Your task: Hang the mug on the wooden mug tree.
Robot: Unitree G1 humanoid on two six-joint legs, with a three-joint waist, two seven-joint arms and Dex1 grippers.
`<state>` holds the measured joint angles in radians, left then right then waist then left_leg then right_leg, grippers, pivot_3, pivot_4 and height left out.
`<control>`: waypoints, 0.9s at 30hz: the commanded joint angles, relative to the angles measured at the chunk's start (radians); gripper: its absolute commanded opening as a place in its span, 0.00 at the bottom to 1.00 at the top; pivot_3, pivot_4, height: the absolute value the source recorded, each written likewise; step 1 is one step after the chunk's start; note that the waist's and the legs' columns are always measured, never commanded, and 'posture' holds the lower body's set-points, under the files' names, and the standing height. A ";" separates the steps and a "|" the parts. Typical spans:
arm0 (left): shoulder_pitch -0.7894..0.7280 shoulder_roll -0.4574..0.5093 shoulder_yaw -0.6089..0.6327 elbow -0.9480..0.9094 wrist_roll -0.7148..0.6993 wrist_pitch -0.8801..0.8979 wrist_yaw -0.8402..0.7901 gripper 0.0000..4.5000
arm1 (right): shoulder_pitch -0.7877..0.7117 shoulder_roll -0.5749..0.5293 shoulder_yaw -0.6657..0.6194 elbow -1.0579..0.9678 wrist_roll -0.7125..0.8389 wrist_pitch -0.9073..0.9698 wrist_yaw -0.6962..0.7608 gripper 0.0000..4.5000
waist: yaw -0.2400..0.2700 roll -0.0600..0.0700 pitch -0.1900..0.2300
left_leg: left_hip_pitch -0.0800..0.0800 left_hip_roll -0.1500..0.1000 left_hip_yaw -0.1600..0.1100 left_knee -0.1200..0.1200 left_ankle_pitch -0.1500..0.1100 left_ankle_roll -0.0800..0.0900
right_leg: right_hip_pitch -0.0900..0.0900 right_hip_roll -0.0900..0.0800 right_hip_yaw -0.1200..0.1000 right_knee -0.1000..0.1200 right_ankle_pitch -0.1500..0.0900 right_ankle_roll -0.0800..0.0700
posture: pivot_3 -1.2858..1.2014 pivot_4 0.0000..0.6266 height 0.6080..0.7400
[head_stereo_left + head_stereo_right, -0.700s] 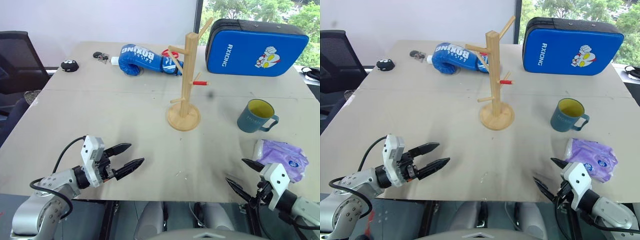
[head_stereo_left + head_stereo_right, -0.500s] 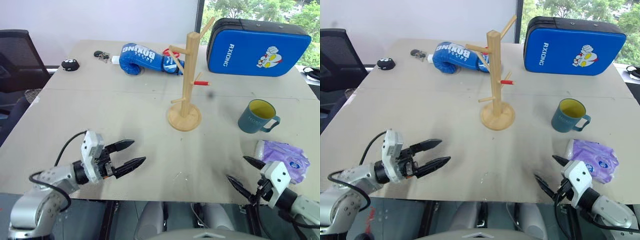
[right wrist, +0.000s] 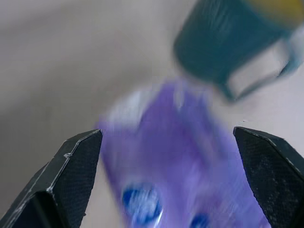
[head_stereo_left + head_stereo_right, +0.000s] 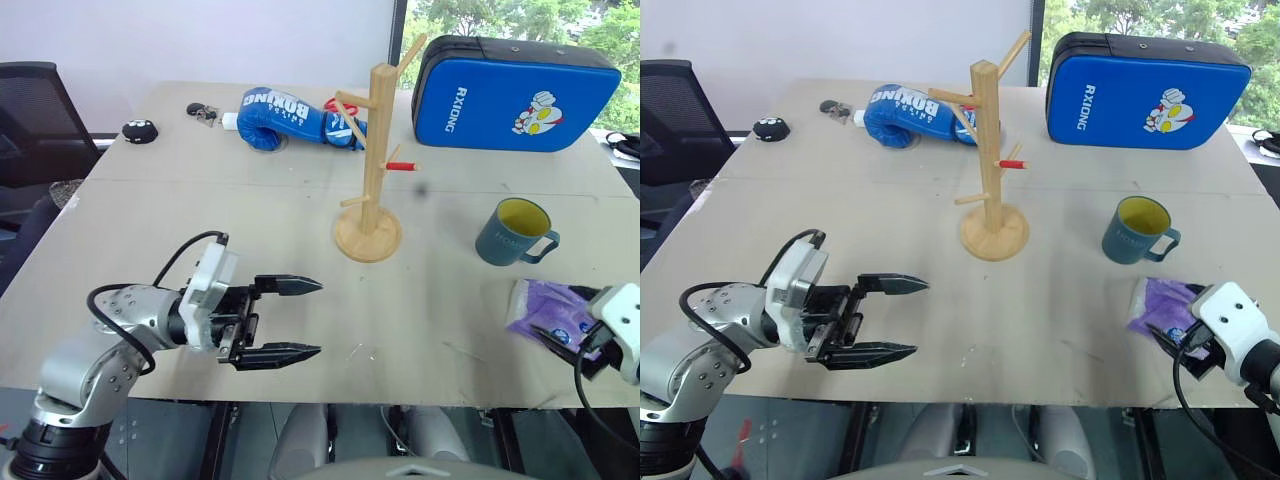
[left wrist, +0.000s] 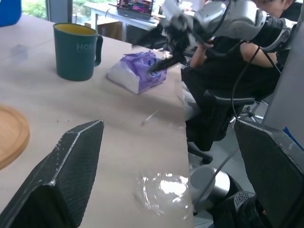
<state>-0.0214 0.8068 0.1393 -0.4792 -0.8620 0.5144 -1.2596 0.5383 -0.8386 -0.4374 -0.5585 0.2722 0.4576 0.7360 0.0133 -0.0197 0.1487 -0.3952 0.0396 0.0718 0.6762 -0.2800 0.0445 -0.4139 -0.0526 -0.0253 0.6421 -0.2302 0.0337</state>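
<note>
The blue-grey mug with a yellow inside stands upright on the table's right side, its handle toward the right edge. The wooden mug tree stands mid-table to the mug's left, with bare pegs, one of them red-tipped. My left gripper hovers near the front edge. It points right, open and empty, well short of the tree's base. My right gripper is open and empty over a purple packet, just in front of the mug.
A blue boxing glove lies at the back behind the tree. A blue kick pad stands at the back right. A small black object and keys lie at the back left. A seated person is beyond the table's right edge.
My left gripper has swung round to point right and moved toward the table's middle. My right gripper has moved right and farther in, from the front edge to over the purple packet.
</note>
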 commanded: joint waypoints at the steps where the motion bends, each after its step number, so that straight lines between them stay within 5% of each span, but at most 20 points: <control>1: -0.005 -0.003 -0.002 -0.017 -0.001 -0.007 0.002 1.00 | -0.028 -0.017 0.064 0.095 -0.040 -0.009 0.025 0.99 | -0.002 0.000 0.000 | 0.000 0.000 0.000 0.000 0.000 0.000 | 0.000 0.000 0.000 0.000 0.000 0.000 | 0.52 0.24 1.00; 3: -0.006 0.001 0.005 -0.024 -0.012 0.000 0.001 1.00 | -0.050 -0.017 0.077 0.139 -0.051 -0.012 0.024 0.99 | -0.003 -0.001 0.000 | 0.001 0.000 0.001 0.000 0.000 0.000 | 0.000 0.000 0.001 0.000 0.000 0.001 | 0.52 0.24 1.00; 6: -0.003 0.005 0.011 -0.031 -0.019 0.002 -0.004 1.00 | -0.067 -0.019 0.068 0.157 -0.055 -0.015 0.030 0.82 | 0.000 -0.003 -0.001 | 0.002 0.000 0.000 0.000 0.000 0.000 | 0.001 0.001 0.002 0.000 -0.001 0.002 | 0.52 0.24 1.00; 13: -0.004 -0.017 -0.004 -0.047 -0.018 0.001 0.022 1.00 | -0.074 0.011 -0.016 0.136 -0.038 0.037 -0.003 0.04 | 0.001 -0.005 -0.002 | 0.001 0.000 -0.001 0.001 0.000 0.000 | 0.002 0.001 0.003 0.000 -0.001 0.002 | 0.52 0.24 1.00; 19: -0.015 -0.051 -0.007 -0.056 -0.010 -0.008 0.071 1.00 | -0.103 -0.058 -0.180 0.199 -0.025 0.115 0.020 0.02 | 0.003 -0.003 -0.002 | 0.001 -0.001 0.000 0.001 0.000 0.001 | 0.001 0.000 0.004 0.000 0.000 0.001 | 0.52 0.24 1.00; 26: -0.037 -0.087 -0.020 -0.070 0.007 -0.022 0.137 1.00 | -0.659 -0.141 0.136 0.716 -0.179 0.010 -0.049 0.02 | -0.029 -0.004 0.001 | 0.007 -0.001 0.006 0.001 0.000 0.001 | 0.004 0.006 0.014 0.001 0.001 0.002 | 0.52 0.24 1.00; 27: -0.041 -0.090 -0.022 -0.072 0.010 -0.022 0.145 1.00 | -0.739 -0.128 0.189 0.807 -0.208 -0.030 -0.043 0.09 | -0.030 -0.004 0.001 | 0.009 -0.001 0.005 0.001 0.000 0.001 | 0.005 0.008 0.015 0.001 0.001 0.002 | 0.52 0.24 1.00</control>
<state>-0.0546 0.7164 0.1070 -0.5171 -0.8507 0.5093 -1.1261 -0.1710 -0.9689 -0.2889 0.1816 0.0979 0.4778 0.6907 -0.0166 -0.0240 0.1499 -0.3857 0.0387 0.0777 0.6765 -0.2799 0.0454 -0.4090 -0.0442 -0.0094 0.6430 -0.2274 0.0326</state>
